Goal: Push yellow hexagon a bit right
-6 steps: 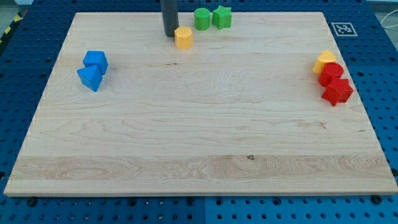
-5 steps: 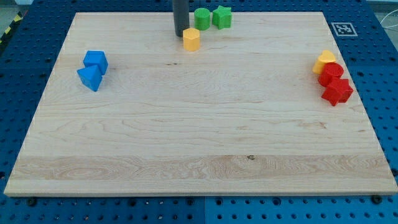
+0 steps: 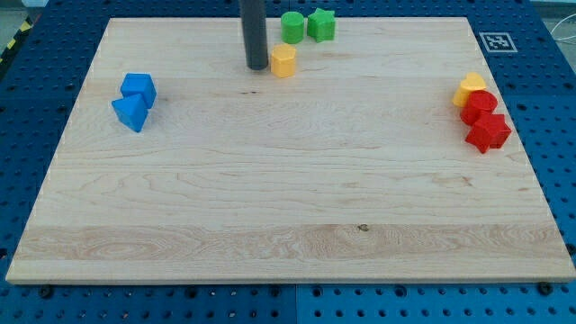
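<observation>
The yellow hexagon (image 3: 283, 61) sits near the view's top, a little left of centre, just below the green blocks. My tip (image 3: 256, 67) stands on the board just to the hexagon's left, with a narrow gap between them. The dark rod rises from it out of the view's top.
A green cylinder (image 3: 292, 26) and a green star (image 3: 321, 24) lie at the top edge, just above right of the hexagon. A blue cube (image 3: 139, 87) and blue triangle (image 3: 130, 112) lie at the left. A yellow heart (image 3: 468, 88), red cylinder (image 3: 480, 106) and red star (image 3: 489, 131) cluster at the right.
The yellow hexagon has slid to the right and slightly down, closer to below the green cylinder. My tip moved right, then came back a little left and down.
</observation>
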`<action>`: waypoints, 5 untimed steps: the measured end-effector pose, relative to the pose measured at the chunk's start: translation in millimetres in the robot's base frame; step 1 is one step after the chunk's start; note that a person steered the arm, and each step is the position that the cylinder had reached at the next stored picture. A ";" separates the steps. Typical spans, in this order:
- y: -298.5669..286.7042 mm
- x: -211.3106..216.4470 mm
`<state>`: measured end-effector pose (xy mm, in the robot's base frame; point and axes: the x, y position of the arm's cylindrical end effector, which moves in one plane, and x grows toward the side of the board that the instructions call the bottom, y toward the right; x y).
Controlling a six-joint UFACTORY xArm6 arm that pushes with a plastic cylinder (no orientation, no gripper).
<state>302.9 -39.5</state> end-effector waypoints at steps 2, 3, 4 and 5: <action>45.8 0.9; 70.7 0.9; 89.9 0.9; 114.4 0.9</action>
